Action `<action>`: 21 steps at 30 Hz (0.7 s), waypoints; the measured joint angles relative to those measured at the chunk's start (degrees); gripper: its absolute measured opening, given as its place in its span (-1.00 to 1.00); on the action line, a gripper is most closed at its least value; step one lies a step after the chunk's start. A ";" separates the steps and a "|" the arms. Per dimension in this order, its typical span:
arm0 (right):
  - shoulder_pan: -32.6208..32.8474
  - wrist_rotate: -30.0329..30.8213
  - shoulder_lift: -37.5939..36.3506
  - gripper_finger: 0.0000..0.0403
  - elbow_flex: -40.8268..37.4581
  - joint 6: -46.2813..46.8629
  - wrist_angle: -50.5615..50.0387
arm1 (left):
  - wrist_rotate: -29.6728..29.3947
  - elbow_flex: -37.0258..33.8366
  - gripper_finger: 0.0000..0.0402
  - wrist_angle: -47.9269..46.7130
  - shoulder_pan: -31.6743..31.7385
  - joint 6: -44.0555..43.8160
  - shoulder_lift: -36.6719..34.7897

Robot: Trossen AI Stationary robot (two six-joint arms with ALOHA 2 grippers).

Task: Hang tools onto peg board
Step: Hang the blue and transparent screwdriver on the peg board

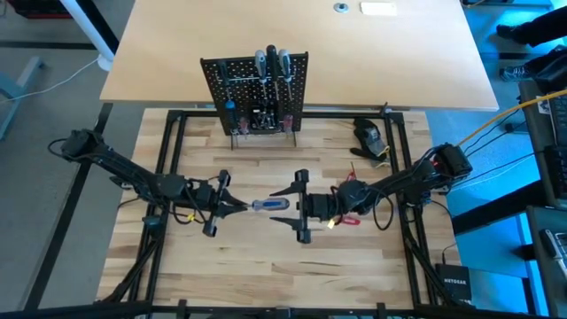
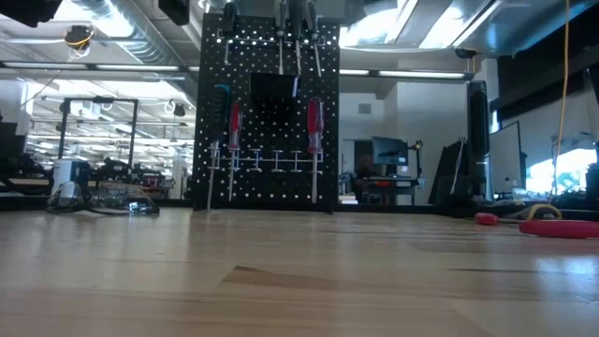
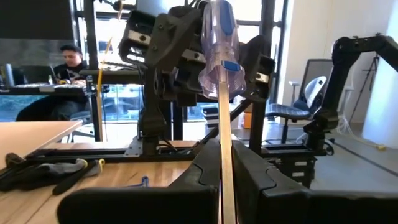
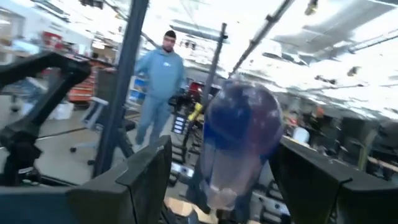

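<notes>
Mid-table, the two arms face each other above the wooden tabletop (image 1: 266, 266). The left gripper (image 1: 237, 206) is clamped on the silver shaft of a screwdriver (image 1: 270, 205) with a clear blue handle; the left wrist view shows the shaft pinched between both fingers (image 3: 249, 171), the handle pointing away toward the other arm. The right gripper (image 1: 297, 206) stands with its fingers spread wide, one on either side of the screwdriver's handle; in the right wrist view the handle sits in the gap between them, and contact cannot be confirmed.

The peg board (image 1: 257, 89) stands upright near the far edge of the wooden tabletop, roughly centred. Several tools already hang on it: red-handled screwdrivers (image 2: 314, 126) and dark-handled ones along the top row.

Red-handled pliers (image 1: 354, 219) lie on the tabletop just beside the right arm. A dark rounded lump (image 1: 369, 135) rests near the far right corner.

A person in a blue top (image 4: 158, 78) stands in the room beyond.
</notes>
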 joint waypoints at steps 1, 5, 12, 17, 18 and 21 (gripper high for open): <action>0.00 -1.36 0.14 0.31 0.37 -0.33 -0.11 | 0.11 0.00 -0.97 0.02 0.00 -0.02 0.00; -0.04 -3.46 0.45 0.24 0.95 -0.75 -0.12 | 0.20 0.00 -0.96 -0.17 -0.01 0.02 0.00; -0.02 0.86 0.45 -0.22 1.00 -2.43 -0.10 | -0.01 0.00 -0.96 -0.24 -0.04 0.22 0.00; 0.09 3.18 0.46 -0.34 1.00 -2.70 -0.47 | -0.13 0.00 -0.92 -0.80 -0.04 0.49 0.00; 0.09 3.33 0.47 -0.34 1.00 -2.73 -0.48 | -0.13 0.00 -0.91 -0.95 -0.04 0.26 0.00; 0.09 4.80 0.47 -0.34 1.00 -2.67 -0.66 | -0.45 0.00 -0.84 -1.81 0.11 0.21 0.00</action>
